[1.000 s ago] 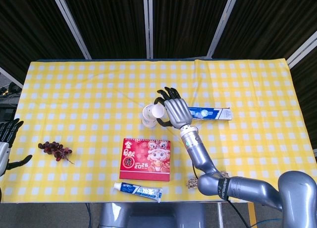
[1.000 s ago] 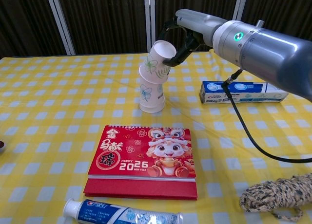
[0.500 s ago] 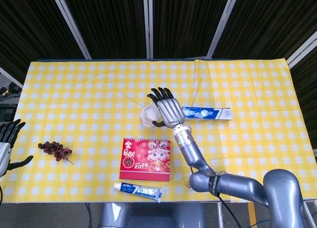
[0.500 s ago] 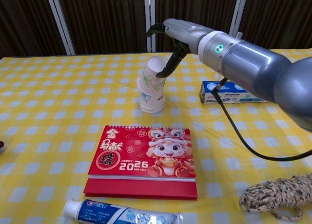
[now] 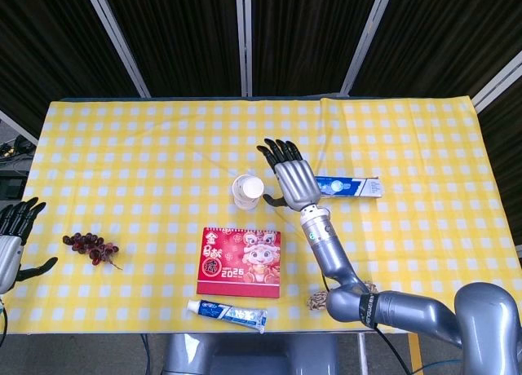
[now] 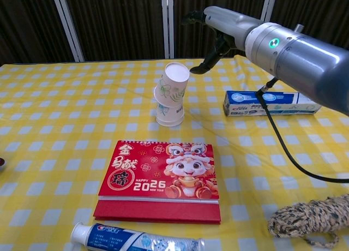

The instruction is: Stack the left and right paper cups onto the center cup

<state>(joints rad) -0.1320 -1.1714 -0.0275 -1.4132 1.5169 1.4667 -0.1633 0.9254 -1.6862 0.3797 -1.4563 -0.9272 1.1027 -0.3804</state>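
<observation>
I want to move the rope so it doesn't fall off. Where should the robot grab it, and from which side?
Grab the rope around the thick middle of its bundle, coming straight down from above. It lies flat in a loose coil at the table's near edge, so there is no handle, and a push from the side would probably just slide it. The right hand looks nearer, and it is open.

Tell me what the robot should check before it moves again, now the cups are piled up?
1. Right hand let go of the cup stack: ok, fingers spread, apart from it.
2. All cups in one stack: ok.
3. Stack sits straight: not ok, top cup tilts in the chest view.
4. Calendar clear of stack: ok.
5. Toothpaste box clear of the hand: ok.
6. Left hand empty: ok, open at the table edge.
</observation>
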